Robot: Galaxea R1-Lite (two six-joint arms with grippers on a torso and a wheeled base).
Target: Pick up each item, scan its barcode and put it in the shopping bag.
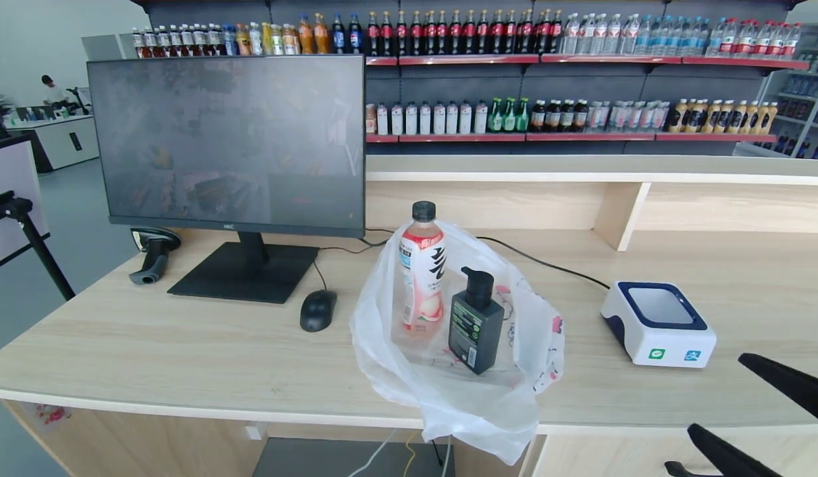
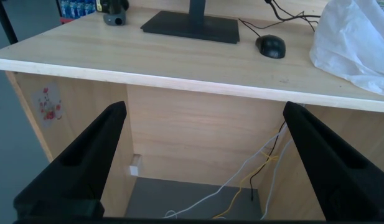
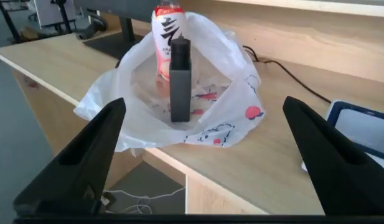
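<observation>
A translucent white shopping bag (image 1: 461, 404) sits open at the counter's front edge, its lower part hanging over. Upright inside it stand a pink drink bottle (image 1: 422, 271) with a black cap and a dark pump bottle (image 1: 476, 324). The white and blue barcode scanner (image 1: 657, 323) rests to the bag's right. My right gripper (image 1: 760, 417) hangs open and empty off the front right of the counter; its wrist view faces the bag (image 3: 229, 124), the drink bottle (image 3: 167, 37) and the pump bottle (image 3: 180, 81). My left gripper (image 2: 204, 162) is open and empty, off the counter's front and higher than its top.
A monitor (image 1: 230, 146) stands at the back left, with a black mouse (image 1: 318, 310) before it and a handheld scanner (image 1: 153, 255) beside it. A cable runs from the monitor towards the barcode scanner. A raised wooden ledge (image 1: 581, 169) closes the counter's far side.
</observation>
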